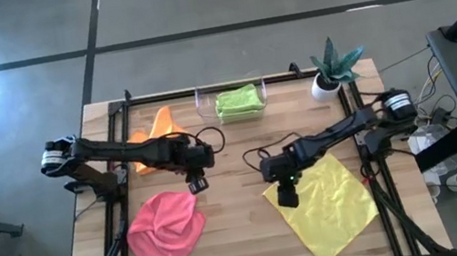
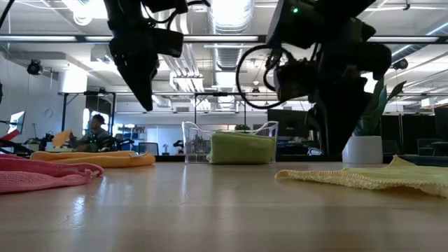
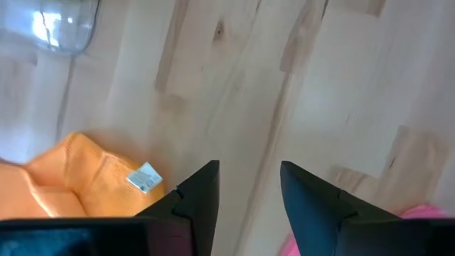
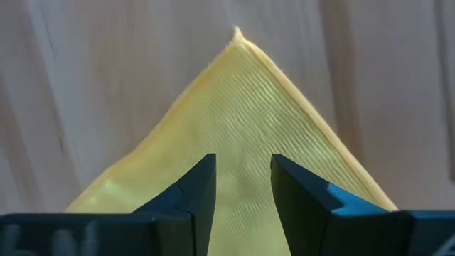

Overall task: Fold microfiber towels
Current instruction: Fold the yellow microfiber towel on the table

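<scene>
Right pincer (image 1: 287, 194) released, held over corner of yellow towel (image 1: 329, 209), which is spread flat near right edge of tabletop (image 1: 247, 244). Risk judged: if closed too high, only thin corner tip caught, cloth slipped out, fold made crooked.

Left pincer (image 1: 196, 184) released, empty, above bare wood between orange towel (image 1: 152, 140) and crumpled pink towel (image 1: 167, 231). Green towel (image 1: 238, 101) already laid in clear bin (image 1: 205, 106) at far edge.

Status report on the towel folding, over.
Right gripper open, over the flat yellow microfiber towel's corner. Left gripper open, above bare wooden table between the orange towel and pink towel. Nothing in the way.
</scene>
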Available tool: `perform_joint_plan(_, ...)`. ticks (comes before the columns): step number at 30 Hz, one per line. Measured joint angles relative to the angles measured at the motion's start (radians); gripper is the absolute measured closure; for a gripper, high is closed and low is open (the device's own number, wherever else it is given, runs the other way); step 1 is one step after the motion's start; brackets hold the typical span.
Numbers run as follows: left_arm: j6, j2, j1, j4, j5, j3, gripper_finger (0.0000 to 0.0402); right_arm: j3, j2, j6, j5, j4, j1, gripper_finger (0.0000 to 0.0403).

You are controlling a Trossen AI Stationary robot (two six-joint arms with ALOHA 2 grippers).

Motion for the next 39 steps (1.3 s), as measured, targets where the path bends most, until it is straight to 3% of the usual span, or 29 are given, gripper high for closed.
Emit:
perform_joint_plan(13, 0.125, 0.0, 0.001, 0.005, -0.001, 0.0, 0.0267, 0.244, 0.252, 0.0, -0.003, -0.004, -0.09, 0.0278)
perform_joint_plan(18, 0.197, 0.0, 0.001, 0.01, -0.007, 0.0, 0.0267, 0.337, 0.305, 0.03, 0.11, -0.004, -0.177, 0.0278)
perform_joint_plan(24, 0.268, 0.002, 0.001, 0.011, -0.019, 0.0, 0.0267, 0.464, 0.375, 0.193, 0.181, -0.011, -0.28, 0.0278)
perform_joint_plan(32, 0.375, 0.002, 0.001, 0.006, -0.044, 0.0, 0.0267, 0.536, 0.339, 0.158, 0.238, -0.014, -0.309, 0.0278)
perform_joint_plan(39, 0.41, 0.001, 0.001, 0.077, -0.048, 0.0, 0.0267, 0.515, 0.206, 0.062, 0.243, -0.167, -0.27, 0.0278)
